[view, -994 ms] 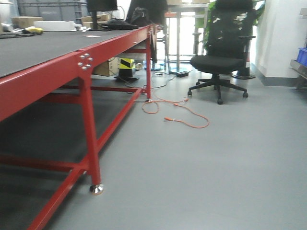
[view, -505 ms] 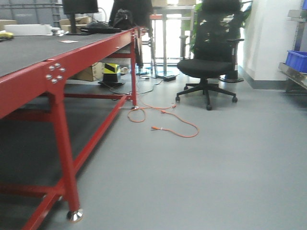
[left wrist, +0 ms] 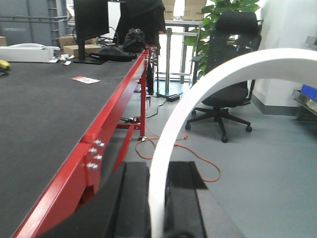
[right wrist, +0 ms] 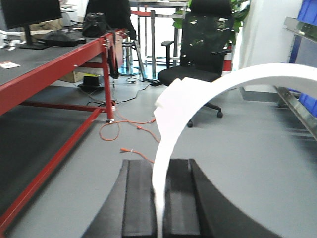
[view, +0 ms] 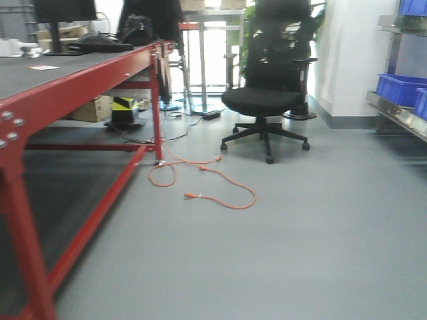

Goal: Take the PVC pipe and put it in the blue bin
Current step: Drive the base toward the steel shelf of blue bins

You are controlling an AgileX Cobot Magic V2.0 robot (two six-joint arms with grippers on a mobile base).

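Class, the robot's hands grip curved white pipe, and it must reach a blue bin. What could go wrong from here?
1. The orange cable lies loose on the floor beside the red table; the wheels could snag it.
2. The pipe arcs well beyond the left hand and the right hand; it might clip the office chair or a table leg.
3. Each hand grips near one end only, so the pipe could twist or slip.

Workshop: red workbench, blue bins, ofc chair.
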